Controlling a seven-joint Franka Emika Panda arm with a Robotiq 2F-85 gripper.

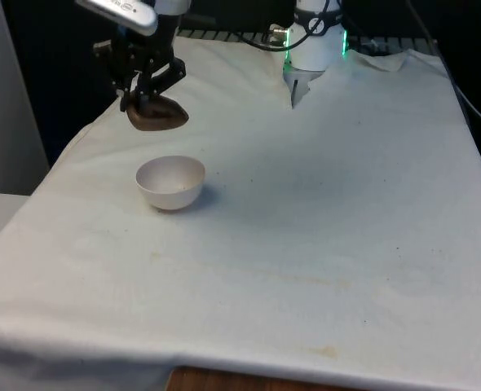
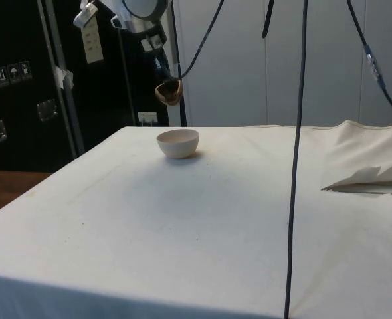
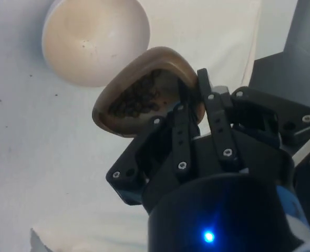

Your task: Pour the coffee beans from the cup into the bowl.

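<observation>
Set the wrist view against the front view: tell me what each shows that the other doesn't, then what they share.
Wrist view alone: dark coffee beans lying inside the brown cup, and a few specks inside the bowl.
Front view alone: the cup's closed underside, raised off the cloth behind the bowl, and the wide white tablecloth.
Both: the pincer clamped on the cup, with the bowl close by.

White arm reaching out above the table's far corner on the front view's left, wrist turning sideways, black gripper (image 1: 145, 96) hanging in the air, fingers (image 3: 214, 113) pinching a brown cup's (image 1: 158, 116) rim, tilting it
</observation>
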